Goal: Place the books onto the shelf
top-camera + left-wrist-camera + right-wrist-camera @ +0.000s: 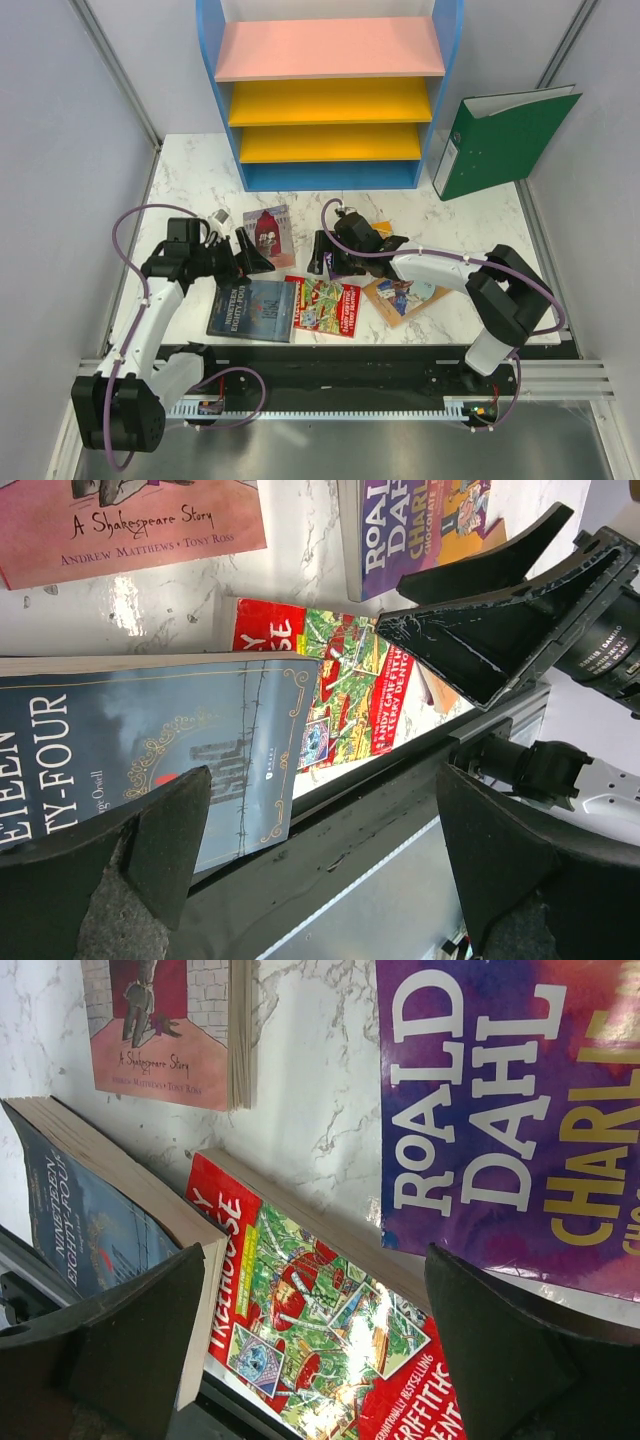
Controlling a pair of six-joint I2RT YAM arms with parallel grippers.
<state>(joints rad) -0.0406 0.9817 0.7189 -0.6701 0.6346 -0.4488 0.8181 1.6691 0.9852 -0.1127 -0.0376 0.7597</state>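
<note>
Your shelf stands upright at the back. Flat before it: dark Nineteen Eighty-Four, red Treehouse book just beside, maroon Shakespeare book, tan illustrated book.

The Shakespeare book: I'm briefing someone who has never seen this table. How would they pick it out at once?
Find the blue-framed shelf at the back of the marble table. Just in front of its left end lies the Shakespeare book. It is small, with a pink-and-maroon cover, unlike the larger dark blue Nineteen Eighty-Four closer to the front edge.
</note>
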